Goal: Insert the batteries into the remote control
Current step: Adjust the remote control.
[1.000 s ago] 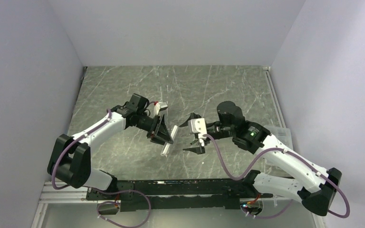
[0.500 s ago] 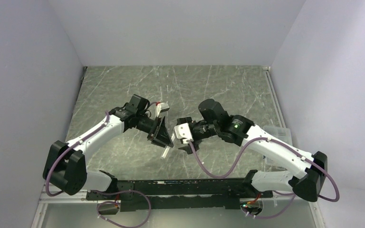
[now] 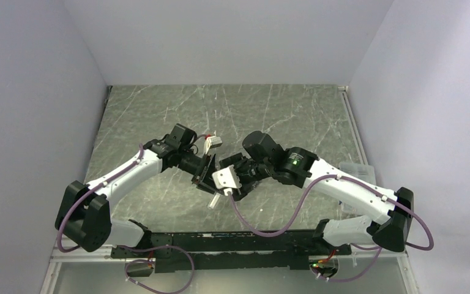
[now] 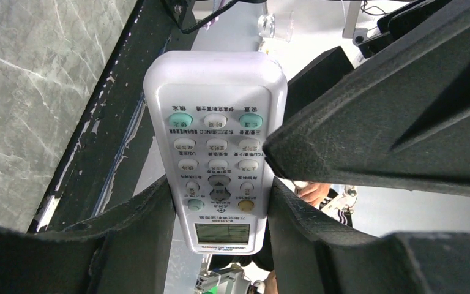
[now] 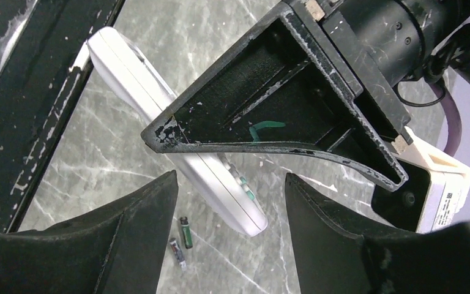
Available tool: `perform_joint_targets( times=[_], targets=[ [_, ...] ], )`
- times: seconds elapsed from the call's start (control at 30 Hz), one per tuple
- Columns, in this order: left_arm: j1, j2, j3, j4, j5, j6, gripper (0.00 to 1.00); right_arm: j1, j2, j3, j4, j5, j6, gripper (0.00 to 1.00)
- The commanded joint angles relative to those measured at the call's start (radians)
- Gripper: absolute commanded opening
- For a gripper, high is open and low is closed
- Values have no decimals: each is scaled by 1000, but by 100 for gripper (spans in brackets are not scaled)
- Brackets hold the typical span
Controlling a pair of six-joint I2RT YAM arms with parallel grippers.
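Note:
My left gripper (image 4: pixel 220 211) is shut on the remote control (image 4: pixel 217 141), a slim white bar held off the table with its button face toward the left wrist camera. In the top view the left gripper (image 3: pixel 206 176) holds the remote control (image 3: pixel 215 201) by its upper part, with the lower end sticking out. My right gripper (image 5: pixel 226 226) is open and empty, its fingers either side of the remote control's (image 5: pixel 159 104) free end. Two batteries (image 5: pixel 185 233) lie side by side on the table below, the second battery (image 5: pixel 177 252) just left. In the top view the right gripper (image 3: pixel 225 187) is right up against the left gripper.
A clear plastic box (image 3: pixel 358 173) sits at the table's right edge. The black rail (image 3: pixel 220 242) runs along the near edge. The grey marble table (image 3: pixel 251 110) stretches behind the arms. The left gripper's black finger (image 5: pixel 269 116) fills the upper right wrist view.
The right arm has swung left and closed in on the left gripper and the remote control. The left gripper has shifted slightly, still holding the remote control.

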Motion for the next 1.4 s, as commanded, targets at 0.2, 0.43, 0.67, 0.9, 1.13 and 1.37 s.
perform_joint_targets(
  times=[0.2, 0.43, 0.67, 0.9, 1.13, 1.37],
  targets=[
    [-24, -36, 18, 2, 44, 42, 24, 43, 10, 74, -97, 114, -51, 57],
    [-40, -37, 24, -6, 43, 53, 24, 74, 34, 94, -133, 140, -59, 55],
    [-52, -38, 32, -14, 41, 61, 24, 95, 55, 111, -171, 172, -66, 52],
    [-59, -34, 35, -21, 36, 68, 25, 99, 49, 114, -169, 176, -63, 45],
    [-59, -27, 45, -34, 24, 77, 28, 101, 56, 129, -190, 173, -67, 25],
    [-59, -24, 51, -36, 16, 76, 33, 104, 55, 130, -200, 178, -68, 8]
  ],
)
